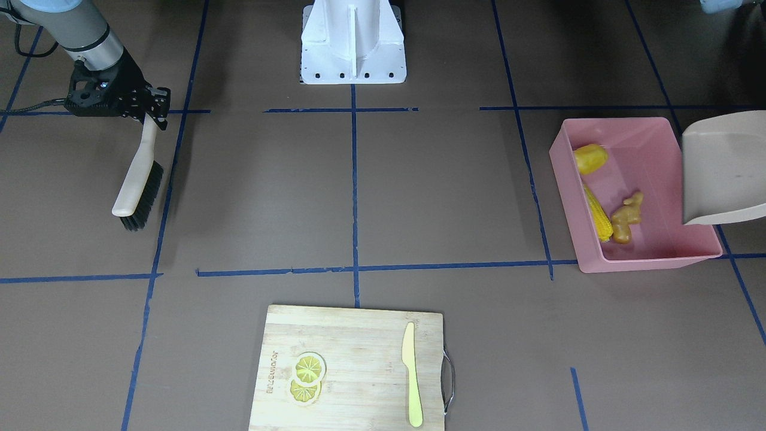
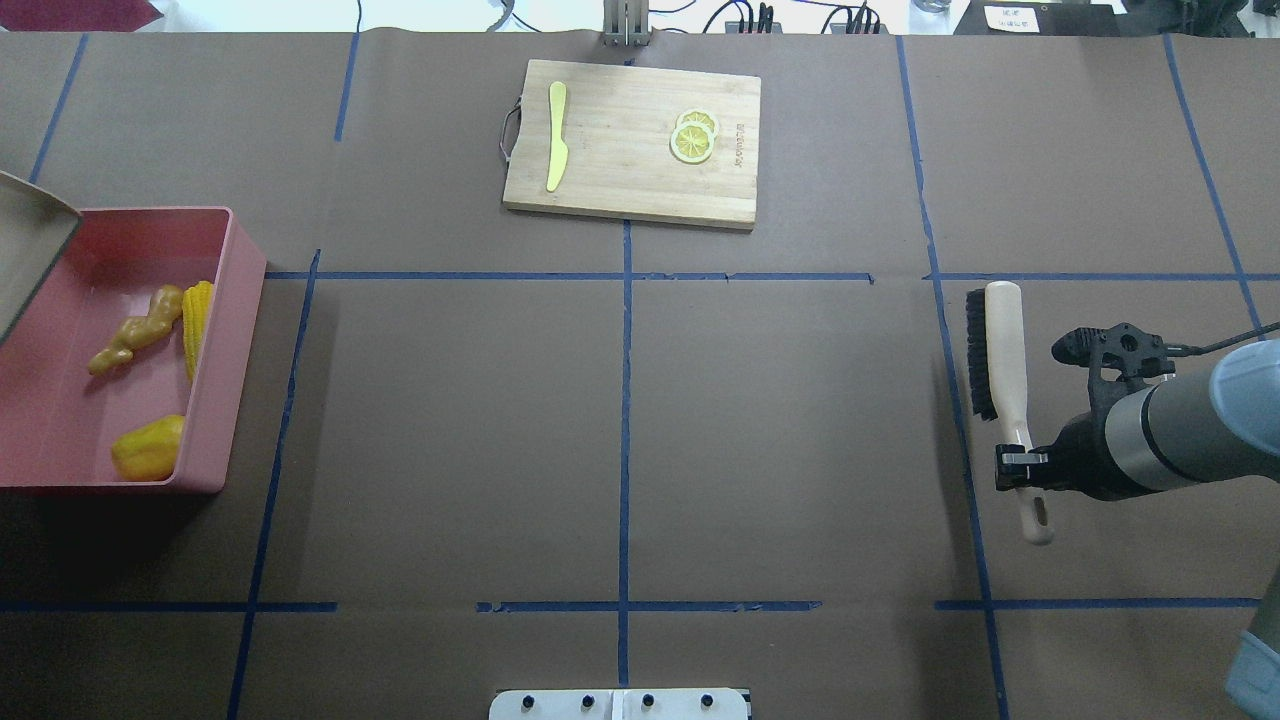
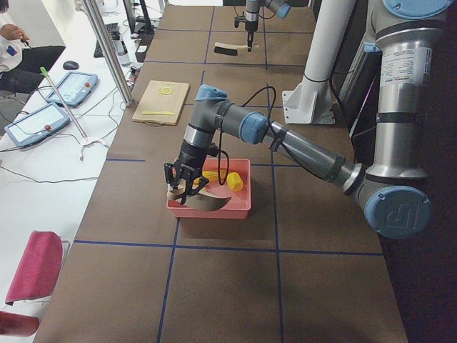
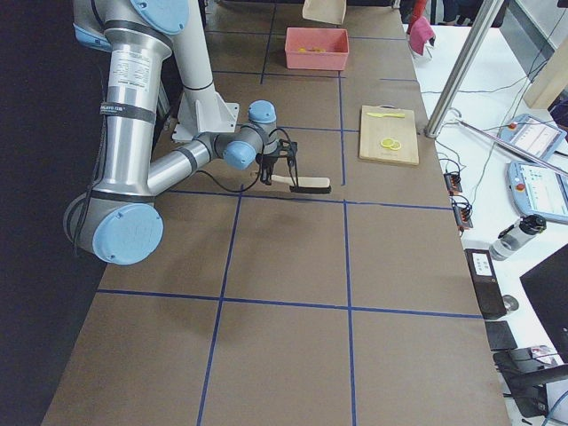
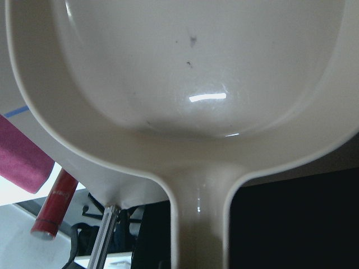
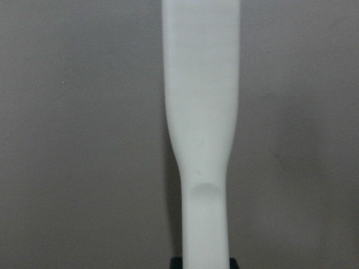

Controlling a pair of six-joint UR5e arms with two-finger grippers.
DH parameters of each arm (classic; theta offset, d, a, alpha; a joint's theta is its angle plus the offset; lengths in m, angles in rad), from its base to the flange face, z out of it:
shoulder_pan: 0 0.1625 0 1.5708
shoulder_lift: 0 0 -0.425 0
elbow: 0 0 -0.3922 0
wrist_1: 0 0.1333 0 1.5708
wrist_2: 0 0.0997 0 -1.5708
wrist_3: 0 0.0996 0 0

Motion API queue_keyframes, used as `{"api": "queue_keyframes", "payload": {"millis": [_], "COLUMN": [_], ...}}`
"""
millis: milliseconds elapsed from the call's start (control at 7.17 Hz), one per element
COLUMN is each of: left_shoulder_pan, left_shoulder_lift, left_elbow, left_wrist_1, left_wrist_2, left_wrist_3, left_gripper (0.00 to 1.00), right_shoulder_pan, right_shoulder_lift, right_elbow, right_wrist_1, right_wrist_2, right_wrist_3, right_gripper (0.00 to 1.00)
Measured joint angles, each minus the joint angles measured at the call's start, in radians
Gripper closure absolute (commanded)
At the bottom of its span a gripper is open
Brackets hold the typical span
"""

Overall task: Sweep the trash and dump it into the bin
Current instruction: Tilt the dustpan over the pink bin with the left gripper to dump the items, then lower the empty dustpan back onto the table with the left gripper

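Note:
The pink bin [image 1: 634,254] stands at the table's left end and also shows in the overhead view [image 2: 245,330]. In it lie the corn cob [image 1: 598,214], the potato-like piece [image 1: 590,158] and the ginger root [image 1: 627,216]. The beige dustpan [image 1: 721,167] hangs tilted over the bin's outer edge and looks empty in the left wrist view [image 5: 196,73]. The left gripper [image 3: 184,187] is shut on the dustpan's handle. My right gripper [image 1: 152,111] is shut on the handle of the brush [image 1: 139,185], which lies low over the table at the right end.
A wooden cutting board [image 1: 353,335] sits at the far middle edge with two lemon slices [image 1: 308,376] and a yellow-green knife [image 1: 411,374]. The white robot base [image 1: 353,42] stands at the near middle edge. Blue tape lines cross the brown table.

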Motion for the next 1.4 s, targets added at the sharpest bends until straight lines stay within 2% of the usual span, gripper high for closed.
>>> {"api": "queue_keyframes", "payload": {"millis": [279, 419, 558, 698, 977, 1256, 1395], "left_shoulder_pan": [0.001, 0.011, 0.067, 0.170, 0.422, 0.614, 0.673], "left_shoulder_lift": [-0.037, -0.079, -0.141, -0.205, -0.313, -0.413, -0.439], "left_elbow": [-0.004, -0.003, -0.004, -0.003, 0.020, 0.120, 0.152], "left_wrist_1": [0.001, 0.000, -0.001, 0.000, 0.002, 0.000, -0.004], "left_wrist_2": [-0.247, -0.345, -0.395, -0.407, -0.332, -0.247, -0.218], "left_wrist_3": [-0.204, -0.335, -0.478, -0.594, -0.752, -0.867, -0.917], "left_gripper": [0.85, 0.83, 0.83, 0.83, 0.83, 0.84, 0.83], "right_shoulder_pan": [-0.001, -0.002, -0.002, -0.002, 0.001, 0.004, 0.005], "right_shoulder_lift": [0.003, 0.006, 0.012, 0.018, 0.019, 0.015, 0.015], "right_elbow": [0.000, -0.004, -0.013, -0.018, -0.018, -0.018, -0.020], "right_wrist_1": [0.000, 0.001, 0.002, 0.003, 0.004, 0.005, 0.005], "right_wrist_2": [-0.001, -0.001, -0.001, -0.001, -0.001, -0.001, -0.001], "right_wrist_3": [0.000, 0.000, 0.000, 0.000, 0.000, -0.006, -0.010], "right_gripper": [0.99, 0.99, 0.99, 0.99, 0.99, 0.99, 0.99]}}
